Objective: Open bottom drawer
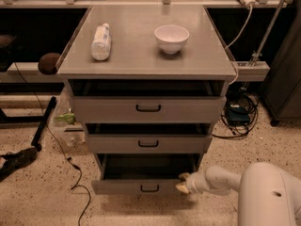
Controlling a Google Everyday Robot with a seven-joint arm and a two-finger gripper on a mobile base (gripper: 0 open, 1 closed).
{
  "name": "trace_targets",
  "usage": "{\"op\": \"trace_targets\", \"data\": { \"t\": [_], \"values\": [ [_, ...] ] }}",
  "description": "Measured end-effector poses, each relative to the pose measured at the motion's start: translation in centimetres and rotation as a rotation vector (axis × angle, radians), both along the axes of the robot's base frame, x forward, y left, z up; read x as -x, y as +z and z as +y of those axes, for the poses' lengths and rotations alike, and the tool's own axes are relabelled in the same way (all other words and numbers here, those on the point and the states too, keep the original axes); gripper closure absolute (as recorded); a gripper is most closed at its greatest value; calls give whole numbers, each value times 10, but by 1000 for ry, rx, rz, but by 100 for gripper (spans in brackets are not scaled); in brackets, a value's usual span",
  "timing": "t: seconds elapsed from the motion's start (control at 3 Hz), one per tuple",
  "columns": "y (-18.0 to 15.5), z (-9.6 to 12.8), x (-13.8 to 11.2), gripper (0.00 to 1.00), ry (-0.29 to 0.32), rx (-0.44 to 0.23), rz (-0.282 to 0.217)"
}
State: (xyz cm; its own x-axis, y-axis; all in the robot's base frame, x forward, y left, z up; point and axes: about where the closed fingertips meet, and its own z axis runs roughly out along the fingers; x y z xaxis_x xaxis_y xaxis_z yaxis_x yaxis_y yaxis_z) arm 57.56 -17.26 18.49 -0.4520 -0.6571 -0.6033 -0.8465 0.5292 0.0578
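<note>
The bottom drawer is the lowest grey flat front of three, with a small black bar handle. It stands pulled out, and its dark inside shows above the front. My gripper is at the end of the white arm that reaches in from the lower right. It is at the right end of the bottom drawer's front, at its top edge. The top drawer and middle drawer stand out a little less.
A lying plastic bottle and a white bowl sit on the cabinet top. Cables trail on the speckled floor at the left. A tangle of cables and a box lies at the right.
</note>
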Motion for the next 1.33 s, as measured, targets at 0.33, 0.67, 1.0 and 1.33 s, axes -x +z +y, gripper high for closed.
{"op": "trace_targets", "data": {
  "t": [0.33,0.67,1.0,1.33],
  "values": [
    [3,0,-1,81,0,0,0],
    [0,-2,30,58,3,14,3],
    [2,-2,30,34,4,14,3],
    [1,-3,47,11,9,23,4]
  ]
}}
